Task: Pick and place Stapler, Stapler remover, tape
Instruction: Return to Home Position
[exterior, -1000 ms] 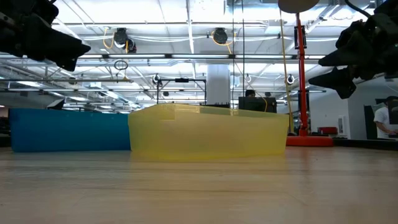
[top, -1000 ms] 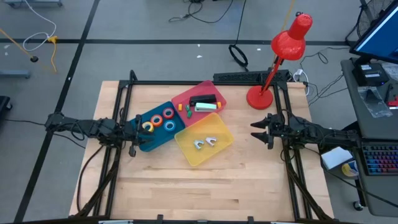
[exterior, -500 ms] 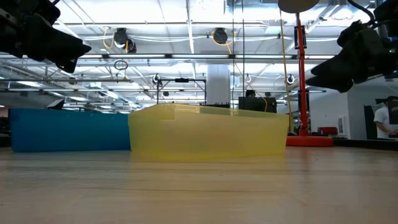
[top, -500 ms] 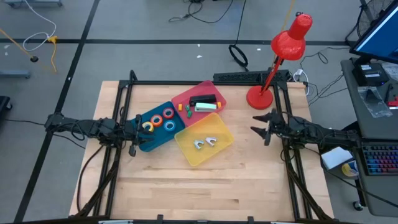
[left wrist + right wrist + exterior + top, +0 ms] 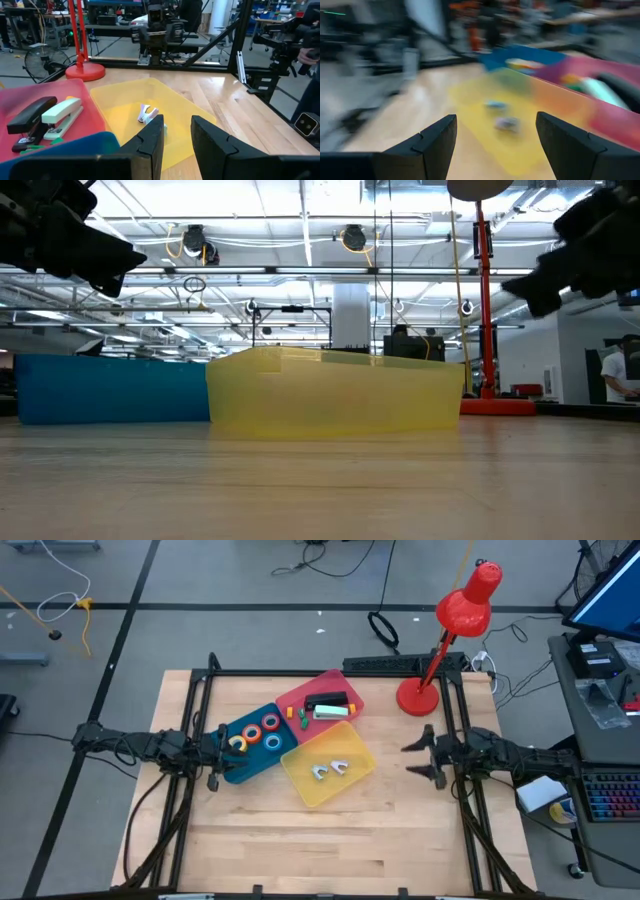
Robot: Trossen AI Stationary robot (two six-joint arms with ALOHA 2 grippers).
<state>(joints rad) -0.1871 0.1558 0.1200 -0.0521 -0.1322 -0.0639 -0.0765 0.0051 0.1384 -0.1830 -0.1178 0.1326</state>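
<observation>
Tape rolls (image 5: pixel 256 731) lie in the blue bin (image 5: pixel 240 769), staplers (image 5: pixel 328 706) in the pink bin (image 5: pixel 325 685) and removers (image 5: pixel 328 769) in the yellow bin (image 5: pixel 320 792), while the empty right pincer (image 5: pixel 408 759) (spread apart, unlike the left pincer (image 5: pixel 176 125)) should retract level, clear of the lamp (image 5: pixel 415 697).

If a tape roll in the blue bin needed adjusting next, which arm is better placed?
Left: the left gripper sits at the blue bin; the right gripper hangs beyond the yellow bin.

- Pale wooden table (image 5: pixel 300 840) standing on a grey floor (image 5: pixel 250 580).
- Red desk lamp (image 5: pixel 465 605) near the right fingers (image 5: pixel 417 746), at the table's edge.
- A keyboard (image 5: pixel 612 802) well behind those fingers.
- Bright ceiling lights (image 5: pixel 300 242) overhead; possibly a fan (image 5: pixel 42 62) far off.
</observation>
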